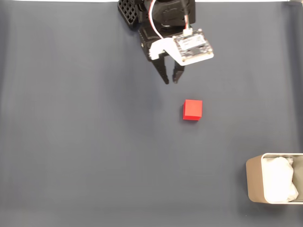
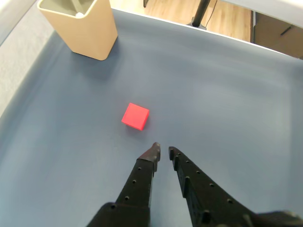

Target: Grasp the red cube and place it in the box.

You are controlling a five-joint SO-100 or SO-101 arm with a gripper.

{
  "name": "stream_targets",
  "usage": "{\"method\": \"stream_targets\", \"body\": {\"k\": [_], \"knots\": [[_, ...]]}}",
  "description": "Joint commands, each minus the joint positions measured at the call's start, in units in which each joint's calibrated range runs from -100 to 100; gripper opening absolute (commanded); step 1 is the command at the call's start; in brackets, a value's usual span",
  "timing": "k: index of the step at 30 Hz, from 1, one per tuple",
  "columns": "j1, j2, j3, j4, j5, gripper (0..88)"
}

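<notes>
In the wrist view the gripper point(image 2: 163, 151) rises from the six o'clock edge, its two black perforated fingers point(image 2: 142, 182) converging toward their tips. The jaws are nearly together, with only a thin gap between the tips, and they grip nothing. Just beyond the tips, at about eleven o'clock from them, the red cube point(image 2: 135, 116) sits on the dark grey-blue cloth point(image 2: 227, 104), apart from the gripper and turned so one corner faces the camera. Farther on, at about eleven o'clock from the cube and well apart from it, the box point(image 2: 87, 30) stands near the upper left corner of the view, its beige wall facing the camera. Past the cloth's far edge a strip of wooden floor point(image 2: 222, 16) shows.

In the fixed view the gripper point(image 1: 170, 81) hangs from the twelve o'clock edge, fingertips pointing to six. The red cube point(image 1: 192, 109) lies near them, at about five o'clock from the tips. The box point(image 1: 254, 184) is at the lower right corner, about four o'clock from the cube, with white soft material point(image 1: 279, 182) inside.
</notes>
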State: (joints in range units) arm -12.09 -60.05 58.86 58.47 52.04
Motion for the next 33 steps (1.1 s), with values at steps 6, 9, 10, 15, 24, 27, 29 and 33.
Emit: {"method": "stream_targets", "body": {"k": [6, 9, 10, 15, 24, 27, 29, 33], "knots": [[-2.82, 1.39, -3.57, 0.3, 0.78, 13.2], [-2.82, 2.25, -3.57, -0.19, 1.51, 14.5], [-2.82, 2.6, -3.57, -0.28, 1.76, 14.7], [-2.54, 4.07, -3.93, -1.34, 1.22, 18.1], [-2.68, 6.59, -4.39, -3.96, 0.49, 25.1], [-2.4, 8.32, -4.75, -5.28, -0.29, 28.7], [-2.33, 9.36, -4.85, -6.26, -0.78, 31.0], [-2.11, 11.18, -4.94, -8.06, -1.32, 34.4]]}}
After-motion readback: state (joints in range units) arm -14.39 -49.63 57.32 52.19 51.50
